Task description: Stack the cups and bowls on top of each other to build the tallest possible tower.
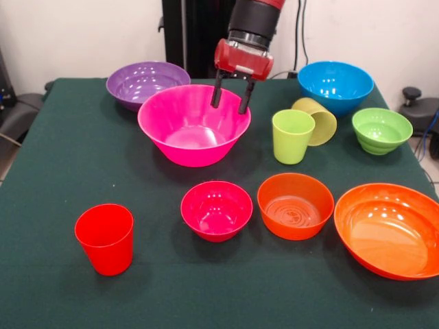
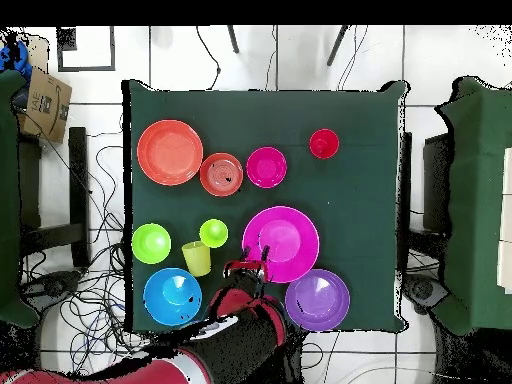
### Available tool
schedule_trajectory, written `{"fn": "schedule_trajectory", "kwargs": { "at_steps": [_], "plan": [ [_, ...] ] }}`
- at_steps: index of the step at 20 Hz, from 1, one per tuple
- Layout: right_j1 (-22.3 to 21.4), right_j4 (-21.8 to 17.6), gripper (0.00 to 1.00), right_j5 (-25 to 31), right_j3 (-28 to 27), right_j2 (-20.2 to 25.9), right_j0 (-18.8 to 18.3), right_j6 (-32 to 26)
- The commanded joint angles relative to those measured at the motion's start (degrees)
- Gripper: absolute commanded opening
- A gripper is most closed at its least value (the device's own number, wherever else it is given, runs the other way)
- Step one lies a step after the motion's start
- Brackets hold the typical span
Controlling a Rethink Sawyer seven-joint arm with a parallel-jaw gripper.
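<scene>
Front view shows nothing stacked yet, so the whole tower is left to build. The large pink bowl (image 1: pixel 193 125) sits mid-table with the gripper (image 1: pixel 232 101) at its far rim, fingers apart and holding nothing. The large orange bowl (image 1: pixel 389 229), purple bowl (image 1: pixel 147 83) and blue bowl (image 1: pixel 335 86) stand separate, as do the small orange bowl (image 1: pixel 295 205), magenta bowl (image 1: pixel 216 210) and ribbed green bowl (image 1: pixel 381 129). Smallest, the red cup (image 1: pixel 105 238) and lime cup (image 1: pixel 292 136) stand upright; the pale yellow cup (image 1: pixel 316 120) lies tipped against the lime one.
</scene>
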Motion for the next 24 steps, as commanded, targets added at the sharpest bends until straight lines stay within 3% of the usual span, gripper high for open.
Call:
{"fn": "schedule_trajectory", "kwargs": {
  "at_steps": [1, 9, 24],
  "plan": [
    [-8.52, -10.25, 1.00, 7.45, 0.78, 12.56, -4.37, 6.02],
    [-11.76, -15.46, 1.00, 7.36, 2.34, 14.07, -7.31, 5.89],
    [-2.05, -10.66, 1.00, 2.55, -2.29, 10.74, -3.25, 2.37]
  ]
}}
